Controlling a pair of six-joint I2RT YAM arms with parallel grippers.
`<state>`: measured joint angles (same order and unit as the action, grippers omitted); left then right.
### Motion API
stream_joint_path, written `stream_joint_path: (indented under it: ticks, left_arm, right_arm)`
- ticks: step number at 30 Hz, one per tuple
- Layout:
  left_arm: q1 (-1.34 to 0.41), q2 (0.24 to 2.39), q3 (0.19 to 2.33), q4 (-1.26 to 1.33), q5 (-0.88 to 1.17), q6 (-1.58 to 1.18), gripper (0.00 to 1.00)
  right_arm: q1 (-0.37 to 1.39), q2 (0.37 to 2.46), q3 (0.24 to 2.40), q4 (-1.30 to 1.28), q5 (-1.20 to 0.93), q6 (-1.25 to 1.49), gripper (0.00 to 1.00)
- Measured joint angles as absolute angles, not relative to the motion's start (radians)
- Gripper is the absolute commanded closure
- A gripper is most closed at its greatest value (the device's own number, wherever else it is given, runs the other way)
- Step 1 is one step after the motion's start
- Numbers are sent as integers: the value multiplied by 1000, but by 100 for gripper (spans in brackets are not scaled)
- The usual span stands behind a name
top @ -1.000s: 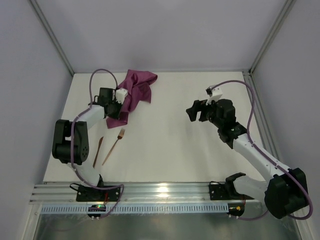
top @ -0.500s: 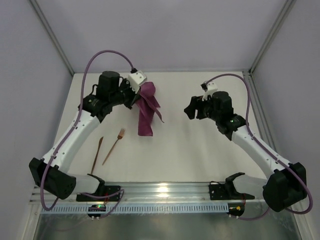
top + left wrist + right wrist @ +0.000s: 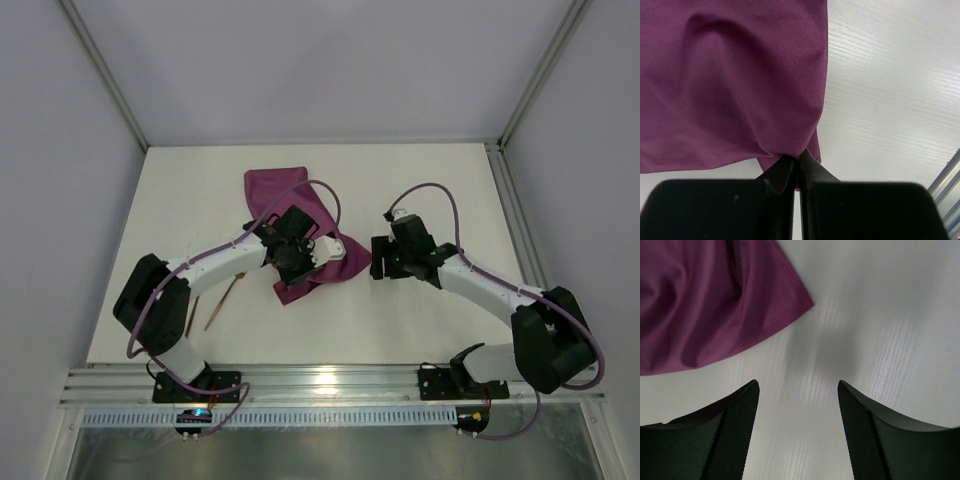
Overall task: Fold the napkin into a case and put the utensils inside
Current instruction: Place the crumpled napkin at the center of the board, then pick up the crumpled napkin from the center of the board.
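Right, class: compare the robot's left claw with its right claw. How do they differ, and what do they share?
The left claw is shut, pinching an edge of the napkin; the right claw is open and holds nothing. The left claw faces purple cloth; the right claw faces bare table beside a napkin corner. Both are black and two-fingered.

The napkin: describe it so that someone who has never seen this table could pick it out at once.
On the white table, look just left of centre. The napkin lies there, a rumpled plum-purple cloth pinched by the left gripper. It alone is soft and broad; the utensils nearby are thin copper sticks.
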<state>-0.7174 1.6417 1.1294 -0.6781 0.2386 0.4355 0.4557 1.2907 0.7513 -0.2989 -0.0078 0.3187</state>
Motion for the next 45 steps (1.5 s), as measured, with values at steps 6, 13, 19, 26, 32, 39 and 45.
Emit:
stream_joint_path:
  ticks: [6, 13, 19, 26, 32, 39, 45]
  left_arm:
    - [-709, 1622, 1103, -674, 234, 464, 98]
    - [-709, 1620, 1068, -672, 235, 473, 97]
    - [-709, 1605, 1053, -670, 234, 473, 97]
    - [-709, 1594, 1051, -662, 231, 472, 96]
    - [-707, 1589, 1050, -653, 216, 471, 96]
    - [-627, 1544, 1050, -618, 153, 440, 97]
    - [-559, 1494, 1082, -612, 68, 428, 96]
  right_arm:
    - [522, 1420, 739, -284, 40, 344, 23]
    - [518, 1592, 900, -260, 112, 339, 24]
    - [518, 1701, 943, -225, 113, 340, 35]
    - [537, 1714, 948, -197, 102, 349, 60]
    - [550, 1709, 920, -154, 49, 376, 97]
    - [548, 1626, 879, -160, -4, 398, 97]
    - [547, 1542, 926, -168, -56, 398, 97]
